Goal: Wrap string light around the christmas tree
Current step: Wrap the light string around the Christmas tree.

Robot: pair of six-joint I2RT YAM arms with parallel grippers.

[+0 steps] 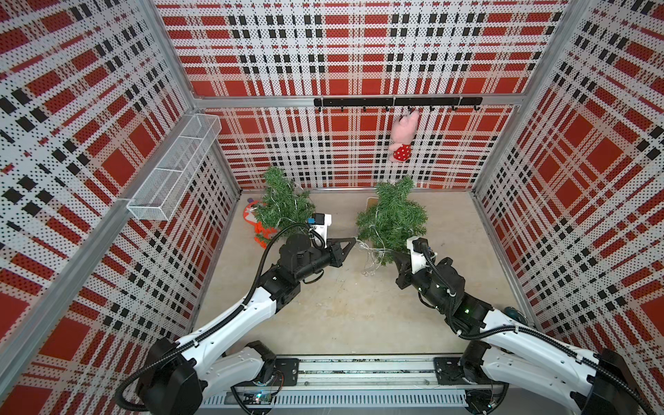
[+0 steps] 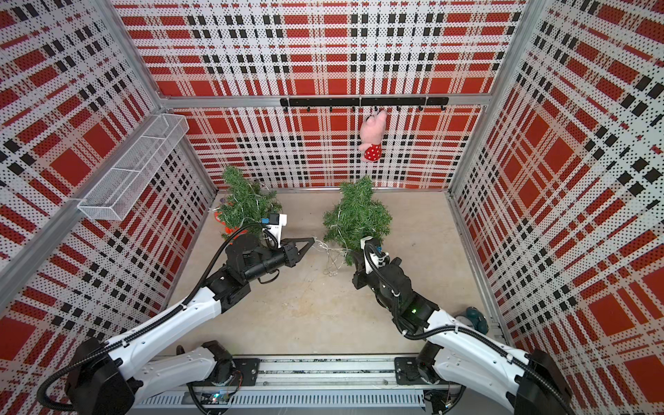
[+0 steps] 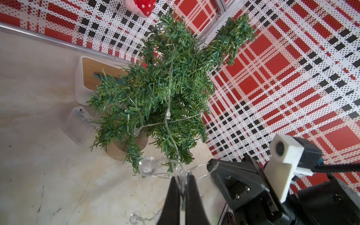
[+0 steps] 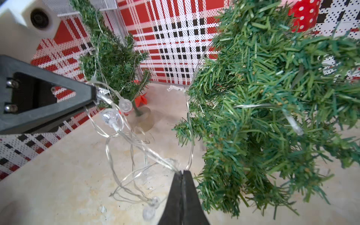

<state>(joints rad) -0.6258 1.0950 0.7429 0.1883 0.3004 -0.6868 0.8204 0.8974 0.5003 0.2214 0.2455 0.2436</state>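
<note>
Top view — tree (image 1: 393,215), plush pig (image 1: 404,136) behind, basket (image 1: 149,212)

I have the left arm (image 1: 233,316) and right arm (image 1: 539,346) reaching forward and angled inward, tips near each other. The left gripper (image 1: 354,240) lies level with jaws pinched together; the right gripper (image 4: 182,171) is likewise closed.

The beige tabletop (image 1: 341,316) bears two christmas trees (image 1: 284,208) (image 1: 393,215), slack string light loops (image 4: 153,201) and a clear plastic case (image 3: 78,124).
</note>
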